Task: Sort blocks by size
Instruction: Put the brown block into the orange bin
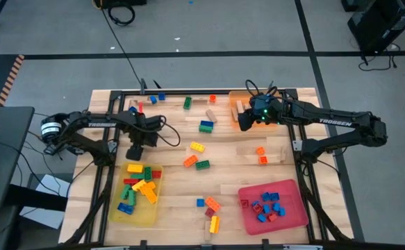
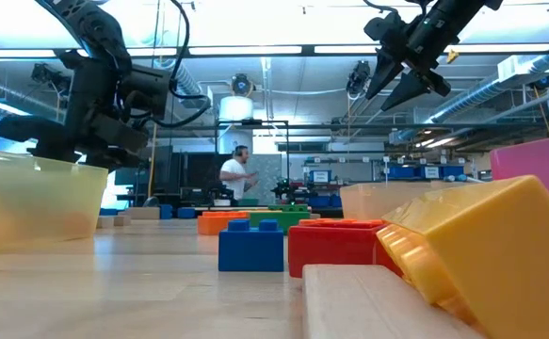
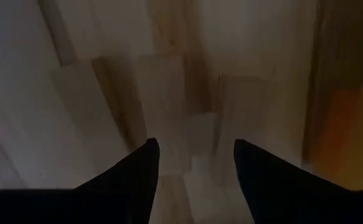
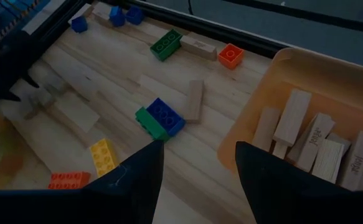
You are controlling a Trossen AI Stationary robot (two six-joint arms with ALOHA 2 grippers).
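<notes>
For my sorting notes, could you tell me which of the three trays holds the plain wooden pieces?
The orange tray at the table's far right corner, beneath the right gripper; the yellow tray and red tray hold coloured plastic bricks only.

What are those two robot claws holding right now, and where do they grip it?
Nothing. The left gripper hangs over loose wooden blocks near the yellow tray, fingers apart and empty. The right gripper is open and empty beside the orange tray of wooden blocks.
</notes>
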